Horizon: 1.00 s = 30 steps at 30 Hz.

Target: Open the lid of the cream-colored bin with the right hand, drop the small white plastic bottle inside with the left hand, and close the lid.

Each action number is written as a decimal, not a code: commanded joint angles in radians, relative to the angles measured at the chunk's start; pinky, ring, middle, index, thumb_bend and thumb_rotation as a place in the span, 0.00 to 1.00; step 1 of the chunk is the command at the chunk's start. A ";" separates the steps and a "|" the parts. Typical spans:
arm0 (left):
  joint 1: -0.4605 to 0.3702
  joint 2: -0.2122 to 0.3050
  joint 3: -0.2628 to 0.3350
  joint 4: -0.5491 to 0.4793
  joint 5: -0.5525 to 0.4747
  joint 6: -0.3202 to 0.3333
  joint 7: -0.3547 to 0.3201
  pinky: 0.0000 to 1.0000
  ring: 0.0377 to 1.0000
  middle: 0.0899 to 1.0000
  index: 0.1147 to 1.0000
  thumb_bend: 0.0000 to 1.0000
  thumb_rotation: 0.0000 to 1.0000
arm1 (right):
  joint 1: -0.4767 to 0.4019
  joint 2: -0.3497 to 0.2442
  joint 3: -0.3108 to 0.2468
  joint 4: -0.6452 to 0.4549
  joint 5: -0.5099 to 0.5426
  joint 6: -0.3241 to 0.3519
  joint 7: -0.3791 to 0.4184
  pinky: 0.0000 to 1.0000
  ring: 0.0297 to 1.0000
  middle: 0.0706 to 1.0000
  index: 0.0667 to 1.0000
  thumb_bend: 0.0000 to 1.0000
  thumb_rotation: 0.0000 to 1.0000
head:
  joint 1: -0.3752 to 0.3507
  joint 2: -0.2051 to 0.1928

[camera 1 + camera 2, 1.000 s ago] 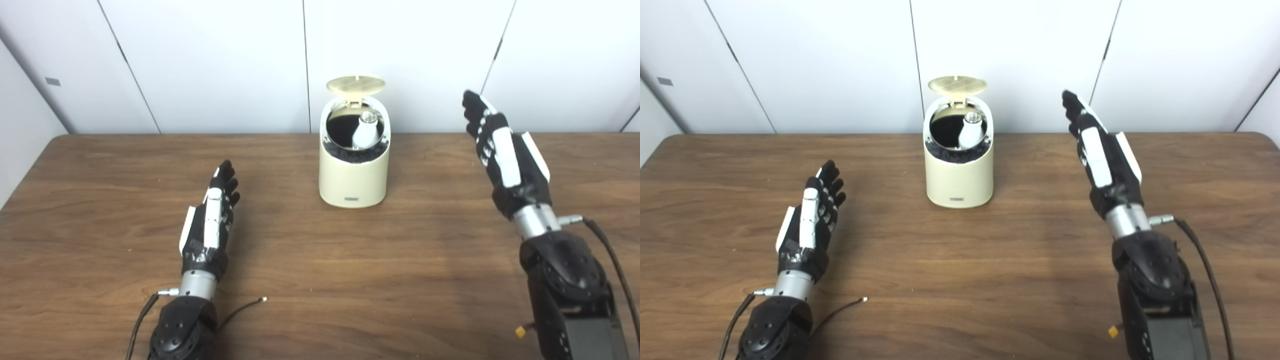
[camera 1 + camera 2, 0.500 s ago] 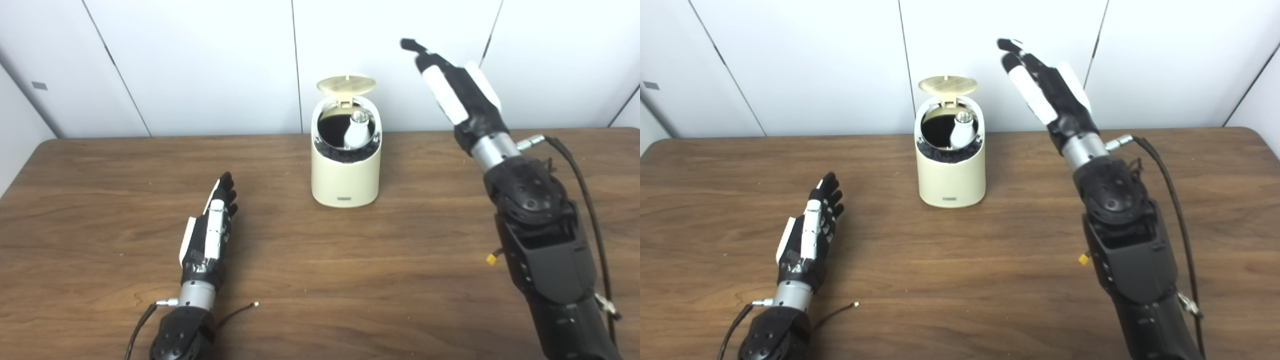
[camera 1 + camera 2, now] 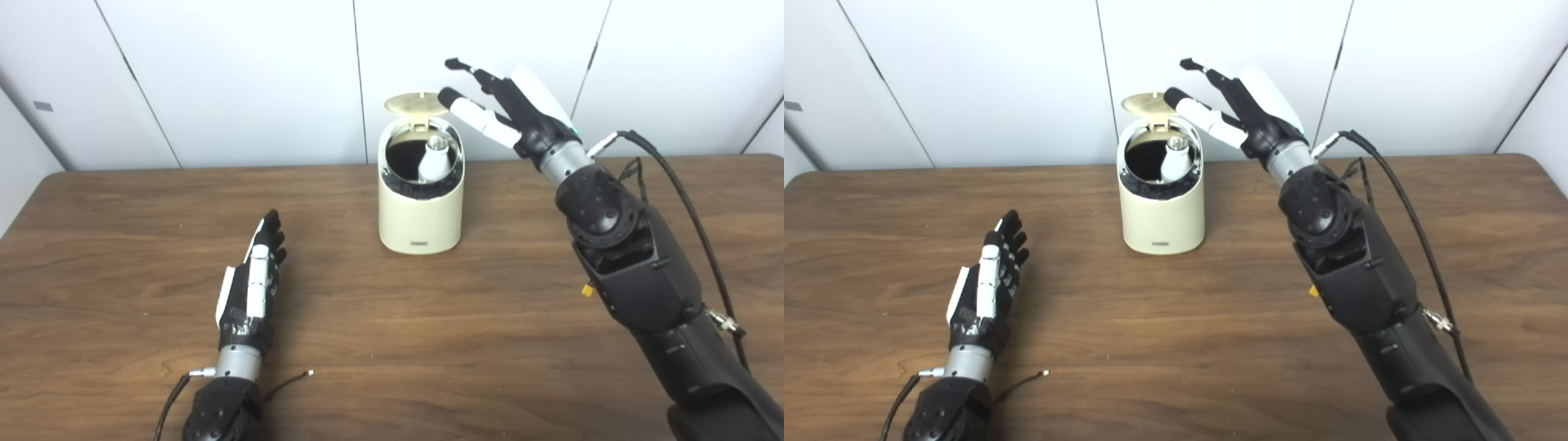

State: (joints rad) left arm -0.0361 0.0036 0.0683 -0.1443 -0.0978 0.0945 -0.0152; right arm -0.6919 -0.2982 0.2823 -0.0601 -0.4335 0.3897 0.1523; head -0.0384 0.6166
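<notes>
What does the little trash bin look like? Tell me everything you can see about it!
The cream-colored bin is small, round and smooth, like plastic, standing upright on the wooden table. Its round lid is flipped up at the back. Inside it looks dark, and a small white plastic bottle leans there. A small label sits low on its front. The right hand hovers open beside the lid.

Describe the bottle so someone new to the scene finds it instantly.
Start at the wooden table; near its far edge, in the middle, stands a cream bin with its lid tipped up. The bottle leans inside the bin's dark opening, cap up. It is the only white thing in there, just below the raised right hand.
</notes>
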 commanded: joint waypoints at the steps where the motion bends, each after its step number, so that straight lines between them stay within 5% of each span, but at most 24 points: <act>1: -0.024 -0.002 -0.006 -0.013 -0.009 -0.038 -0.009 1.00 1.00 1.00 0.99 0.56 1.00 | -0.060 -0.001 -0.012 -0.007 -0.015 -0.052 -0.007 0.92 0.97 0.97 0.83 0.56 1.00 | 0.002 0.001; 15: -0.032 -0.012 -0.020 -0.029 0.031 -0.008 0.022 1.00 0.99 0.99 0.99 0.54 1.00 | -0.054 -0.002 0.004 -0.064 -0.062 -0.024 0.068 0.86 0.98 0.98 0.81 0.55 1.00 | 0.008 0.010; 30: -0.041 -0.018 -0.027 -0.024 0.069 0.012 0.039 0.99 0.98 0.99 1.00 0.52 1.00 | -0.011 -0.036 0.012 -0.125 -0.121 -0.048 0.134 0.93 1.00 1.00 0.73 0.59 1.00 | 0.011 0.005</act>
State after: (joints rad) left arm -0.0422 -0.0091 0.0445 -0.1447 -0.0417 0.1151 0.0140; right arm -0.6661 -0.3103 0.3034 -0.1436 -0.5390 0.3828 0.2871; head -0.0261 0.6213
